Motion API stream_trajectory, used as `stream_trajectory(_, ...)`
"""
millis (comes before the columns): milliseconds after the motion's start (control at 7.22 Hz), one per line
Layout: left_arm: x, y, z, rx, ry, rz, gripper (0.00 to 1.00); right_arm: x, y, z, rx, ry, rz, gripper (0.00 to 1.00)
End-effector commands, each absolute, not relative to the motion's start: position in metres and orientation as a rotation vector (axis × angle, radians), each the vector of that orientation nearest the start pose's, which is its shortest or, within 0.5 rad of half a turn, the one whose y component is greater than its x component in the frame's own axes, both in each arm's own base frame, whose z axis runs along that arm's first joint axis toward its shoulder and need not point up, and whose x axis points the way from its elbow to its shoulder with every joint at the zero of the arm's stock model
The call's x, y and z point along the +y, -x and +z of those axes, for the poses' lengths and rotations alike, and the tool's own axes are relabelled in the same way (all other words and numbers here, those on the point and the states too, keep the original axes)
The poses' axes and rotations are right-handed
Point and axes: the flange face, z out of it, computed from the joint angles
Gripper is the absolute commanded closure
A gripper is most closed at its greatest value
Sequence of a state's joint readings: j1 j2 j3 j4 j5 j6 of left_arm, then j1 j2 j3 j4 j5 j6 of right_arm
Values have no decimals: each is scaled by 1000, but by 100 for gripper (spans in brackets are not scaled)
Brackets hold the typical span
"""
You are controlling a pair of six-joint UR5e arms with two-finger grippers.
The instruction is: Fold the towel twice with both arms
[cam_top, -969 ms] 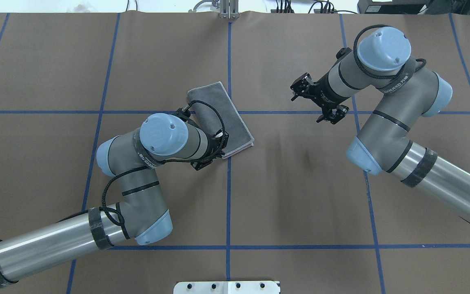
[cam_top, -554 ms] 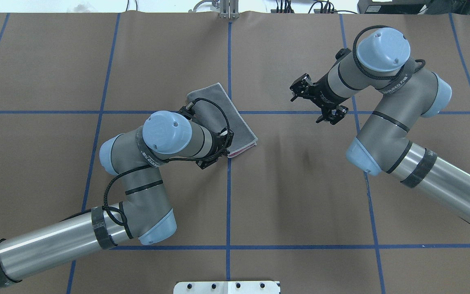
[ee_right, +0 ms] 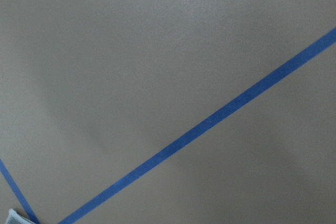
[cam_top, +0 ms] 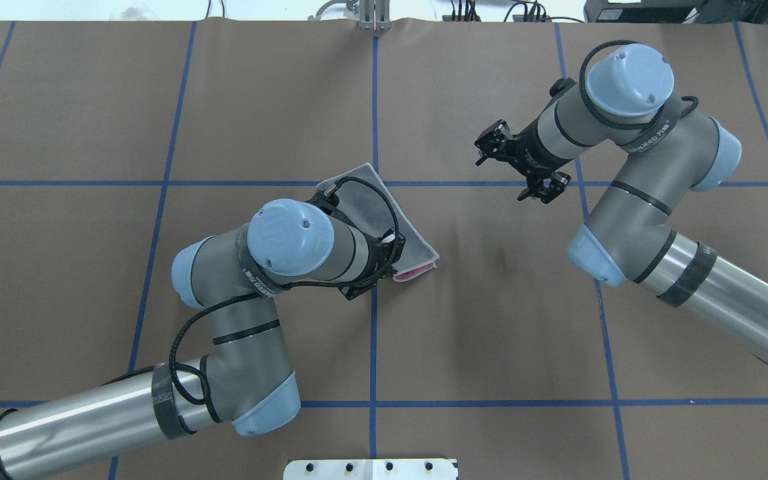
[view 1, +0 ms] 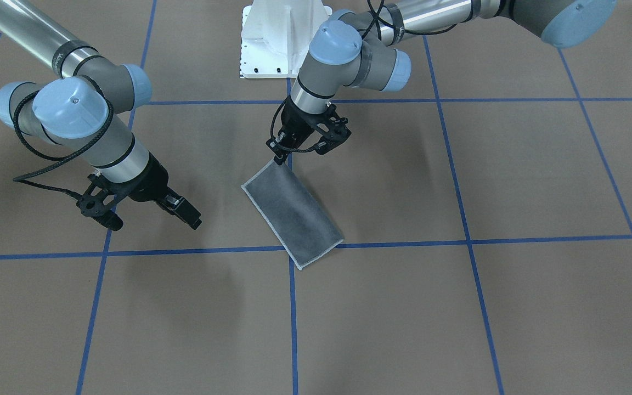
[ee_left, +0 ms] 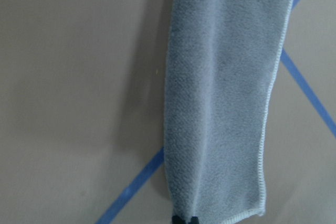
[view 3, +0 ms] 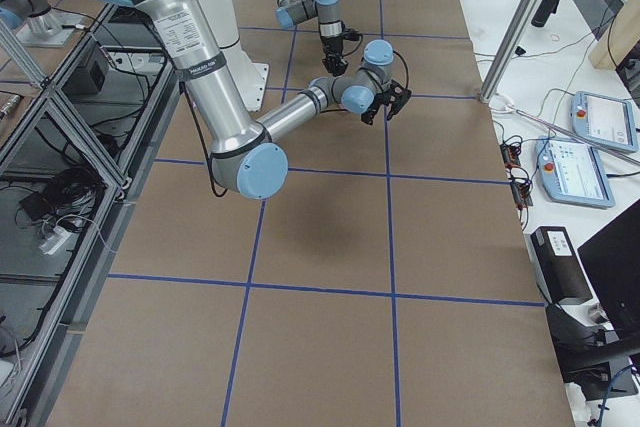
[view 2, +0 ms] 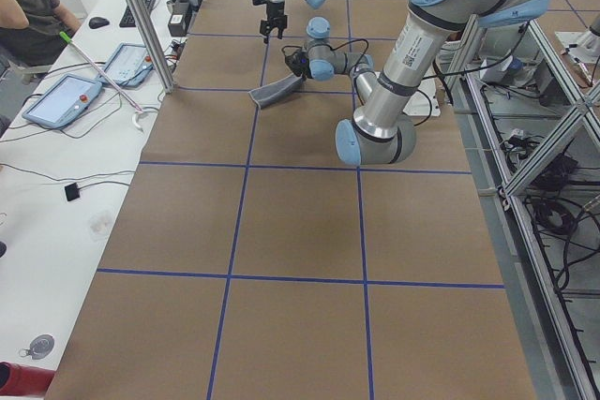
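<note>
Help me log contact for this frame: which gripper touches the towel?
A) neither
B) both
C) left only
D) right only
C: the left gripper pinches a corner of the towel, while the right gripper hangs apart from it, fingers spread.

Blue tape (cam_top: 373,333) crosses the brown, perhaps paper-covered, table (cam_top: 77,100).
</note>
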State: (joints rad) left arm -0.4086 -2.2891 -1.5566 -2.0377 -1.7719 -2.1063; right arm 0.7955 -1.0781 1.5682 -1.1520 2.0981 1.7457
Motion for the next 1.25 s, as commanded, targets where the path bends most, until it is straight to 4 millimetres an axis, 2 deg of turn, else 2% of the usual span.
stream_trajectory(0,-350,-574,210,1168,269,-676,100,-541,414,325,-1013,199,644,0)
stream_trajectory(138,-343,-559,230,1152,269,-672,100,-541,414,325,-1013,199,644,0)
stream_trajectory(554,-329,-526,265,1121,280,-669,100,-541,415,326,-1012,198,645,0)
stream_trajectory(692,-323,-517,272,1113,293,-645,100,-541,415,326,-1012,198,645,0)
stream_trajectory(831,-322,-515,285,1095,275,-619,100,-541,415,326,-1012,198,645,0)
stream_trajectory(1108,-322,-514,286,1098,273,-619,100,-541,415,325,-1013,198,645,0)
